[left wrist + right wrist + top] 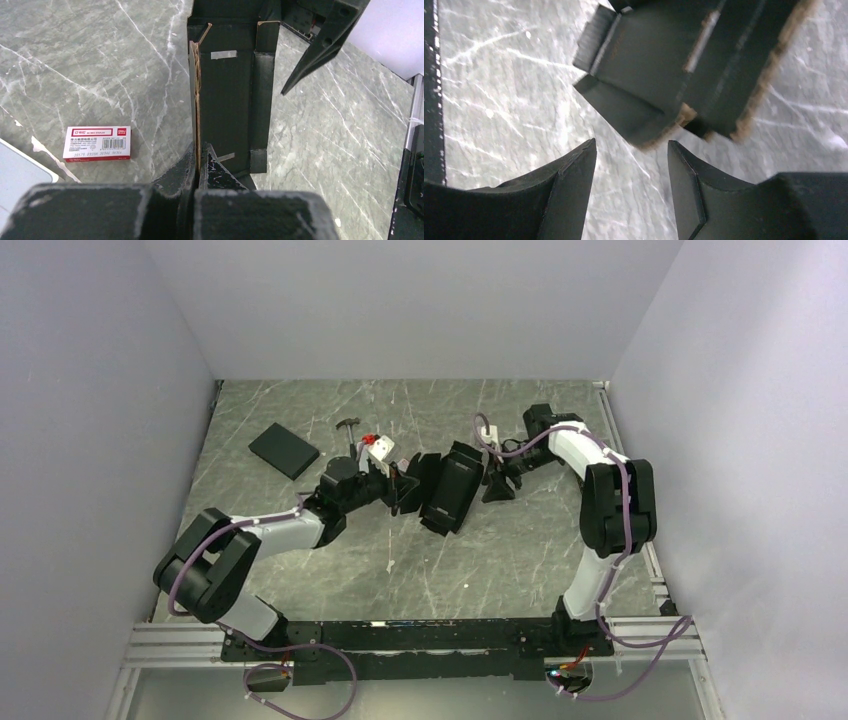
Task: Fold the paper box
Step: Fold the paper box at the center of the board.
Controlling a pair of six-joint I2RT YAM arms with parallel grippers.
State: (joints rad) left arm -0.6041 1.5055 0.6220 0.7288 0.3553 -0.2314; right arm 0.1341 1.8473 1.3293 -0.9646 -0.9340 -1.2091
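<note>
Paper box point(452, 490) at centre of table point(520, 560), part-formed: my left pincer point(198, 162) clenched on one wall edge, right pincer point(631, 182) released just short of an end flap; step in hand, raising walls; next, I judge, right must grip and fold that flap.

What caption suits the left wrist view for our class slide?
Left jaws shut on an edge of the paper box, small red-and-white carton lying on the marble table.

- Jaws pinched together on the brown-edged near wall of the box point(232, 100).
- Box stretches straight ahead of the jaws.
- Red-and-white carton point(97, 143) lies flat on the desk point(75, 60), left of the jaws.
</note>
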